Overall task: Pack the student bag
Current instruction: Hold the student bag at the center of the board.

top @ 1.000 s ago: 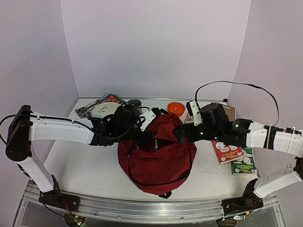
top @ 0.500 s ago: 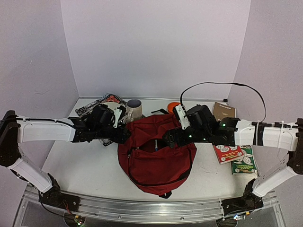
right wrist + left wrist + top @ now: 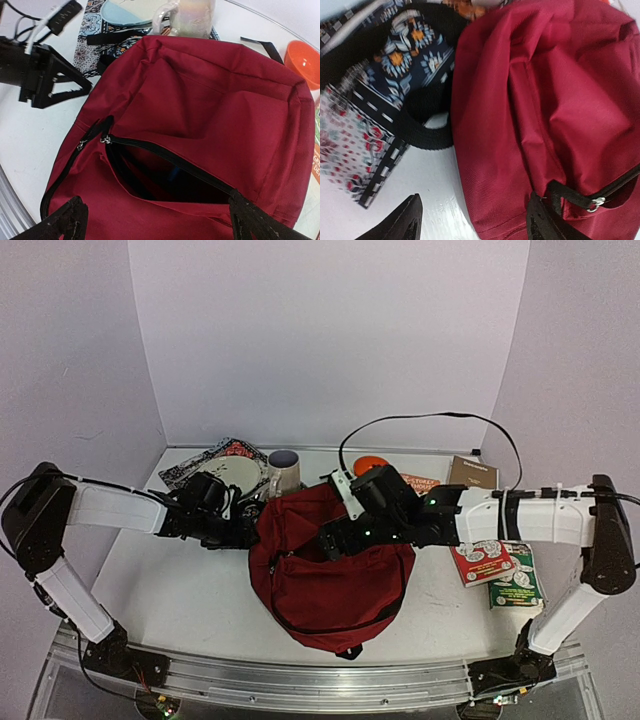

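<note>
Dark red student bag [image 3: 330, 585]; orange bowl [image 3: 303, 61]; navy floral-patterned mat [image 3: 397, 56]; green book [image 3: 518, 582].

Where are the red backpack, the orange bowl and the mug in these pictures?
red backpack [image 3: 330, 600]: top view, on the front fabric below the open zip.
orange bowl [image 3: 305, 62]: right wrist view, on its inside.
mug [image 3: 285, 478]: top view, on its pale side wall.

Lighting was bright, even and diffuse from overhead. Shadow under the student bag [image 3: 330, 585] was soft. Left wrist view was smeared by blur, worst toward 10 o'clock. The table [image 3: 240, 22] was washed out at 1 o'clock.
</note>
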